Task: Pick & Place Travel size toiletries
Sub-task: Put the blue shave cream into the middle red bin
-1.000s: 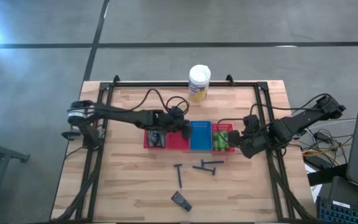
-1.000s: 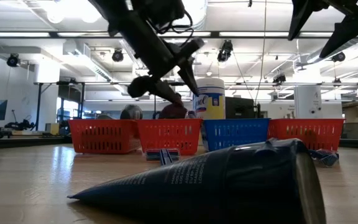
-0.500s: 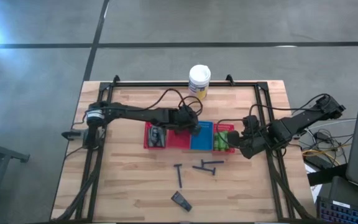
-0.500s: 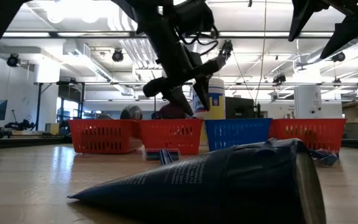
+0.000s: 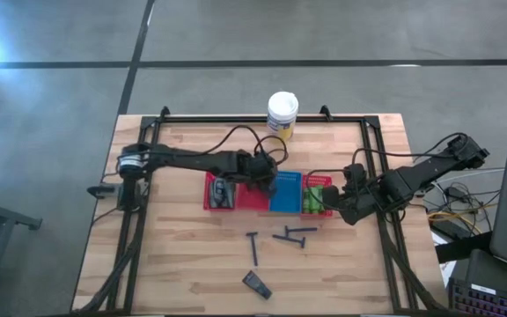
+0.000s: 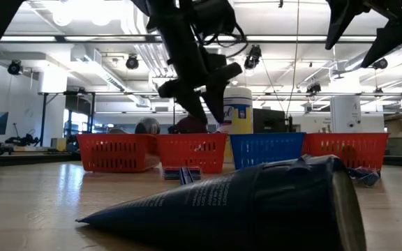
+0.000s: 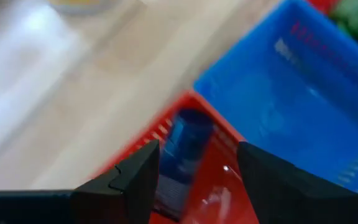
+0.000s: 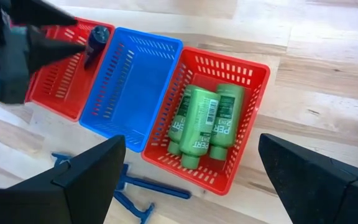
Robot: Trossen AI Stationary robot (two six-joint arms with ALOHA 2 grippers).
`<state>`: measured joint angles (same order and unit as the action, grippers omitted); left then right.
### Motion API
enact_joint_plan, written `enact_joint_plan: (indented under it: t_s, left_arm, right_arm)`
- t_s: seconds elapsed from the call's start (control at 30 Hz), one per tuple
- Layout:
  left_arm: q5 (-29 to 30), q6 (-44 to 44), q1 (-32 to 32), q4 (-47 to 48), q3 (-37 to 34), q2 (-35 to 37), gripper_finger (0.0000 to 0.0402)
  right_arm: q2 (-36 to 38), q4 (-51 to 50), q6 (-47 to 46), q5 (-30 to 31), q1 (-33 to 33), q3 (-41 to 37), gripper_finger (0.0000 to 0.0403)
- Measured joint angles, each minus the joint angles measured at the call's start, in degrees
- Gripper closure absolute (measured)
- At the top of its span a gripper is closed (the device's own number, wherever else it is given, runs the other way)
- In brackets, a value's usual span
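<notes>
Spanning most of the high view, wooden desk (image 5: 183, 255) with a row of slotted trays at centre. Left gripper (image 5: 267, 180) poised over the middle red tray (image 8: 67, 84), fingers (image 7: 135, 180) part open, nothing held. Dark blue-capped tube (image 8: 96, 37) lying against that tray's wall beside the blue tray (image 8: 129, 81), showing between and just beyond the finger tips in the left wrist view; whether touching, cannot tell. Judged step: reaching to pick up the tube; lifting straight up and clear of the tray wall advised, to avoid tipping it into the blue tray. Right gripper (image 8: 191, 180) hanging above the end red tray (image 8: 253, 93), fingers wide and empty, green bottles (image 8: 207, 121) lying below it. Black tube (image 5: 255, 283) and thin T-shaped sticks (image 5: 293, 234) loose on the near desk, well apart from both grippers.
</notes>
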<state>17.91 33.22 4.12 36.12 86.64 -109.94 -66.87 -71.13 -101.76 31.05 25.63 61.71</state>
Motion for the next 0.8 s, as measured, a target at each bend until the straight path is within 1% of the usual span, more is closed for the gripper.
enact_joint_plan:
  t_s: [0.07, 0.13, 0.2, 0.33, 0.43, 0.5, 0.63, 0.8]
  left_arm:
    - [-2.09, 1.44, -0.09, -0.09, -1.39, -0.17, 0.0182]
    - [-2.21, 1.96, -0.41, -0.15, -3.09, -0.17, 0.0182]
    - [-1.98, 0.28, -0.85, -0.31, -4.8, 0.23, 0.0182]
    - [-0.76, -11.37, -3.09, -2.44, -6.71, 0.84, 0.0182]
    - [2.96, -21.37, -5.42, -2.86, -7.22, 0.93, 0.0182]
    - [5.62, -25.08, -6.8, -2.67, -7.31, 0.91, 0.0181]
    - [10.01, -24.63, -7.96, -3.78, -7.43, 0.91, 0.0182]
    - [12.48, -21.93, -7.96, -5.51, -8.08, 0.91, 0.0181]
  right_arm:
    - [0.0, 0.09, -0.06, 0.0, 0.0, -0.07, 0.0037]
    - [0.0, 0.09, -0.11, 0.0, 0.0, -0.08, 0.0037]
    - [0.0, 0.25, -0.13, 0.0, 0.0, -0.12, 0.0037]
    - [0.0, 1.09, -0.26, 0.0, 0.0, -0.12, 0.0037]
    - [0.0, 1.16, -0.26, 0.0, 0.0, -0.12, 0.0037]
    - [0.0, 1.16, -0.19, 0.0, 0.0, -0.12, 0.0037]
    - [0.0, 1.18, 0.26, 0.02, 0.0, -0.12, 0.0037]
    - [0.0, 1.2, 2.64, 0.04, 0.0, -0.12, 0.0037]
